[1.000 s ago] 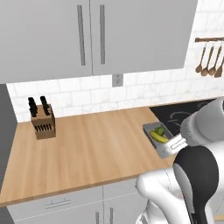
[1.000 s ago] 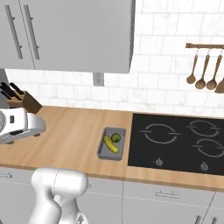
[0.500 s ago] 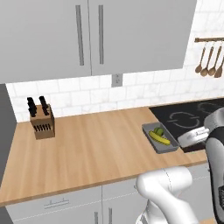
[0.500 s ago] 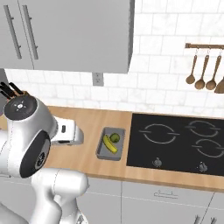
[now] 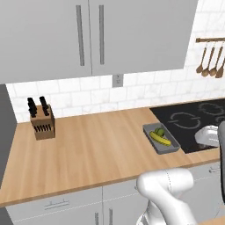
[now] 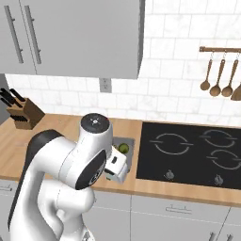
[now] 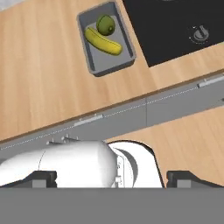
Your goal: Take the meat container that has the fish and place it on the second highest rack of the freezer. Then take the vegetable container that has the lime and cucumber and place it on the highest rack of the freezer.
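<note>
Left base view: a wooden tabletop [image 5: 88, 149] runs under grey wall cabinets, with a knife block [image 5: 41, 123] at its left end and a black hob [image 5: 193, 123] at its right. Just left of the hob sits the grey vegetable container [image 5: 161, 139], holding the cucumber [image 5: 160, 139] and, behind it, the lime [image 5: 159, 131]. A second ago the white arm covered the right side of this picture and part of the container. It has since swung off to the right edge, so the container is now in plain sight.

Right base view: the arm has moved from the far left to rise in front of the tabletop. Its wrist now blocks most of the container, and the lime [image 6: 123, 148] peeks out beside it.

Hand view: the camera looks down from out past the tabletop edge. The container [image 7: 105, 41] lies well ahead, untouched, with the lime [image 7: 105, 24] touching the cucumber [image 7: 103, 40]. The two fingers [image 7: 46, 176] sit at the bottom corners, spread fully wide and holding nothing.

Judgement: the arm appears to be lining up on this container for the freezer's highest rack. A descent and grasp remain.
</note>
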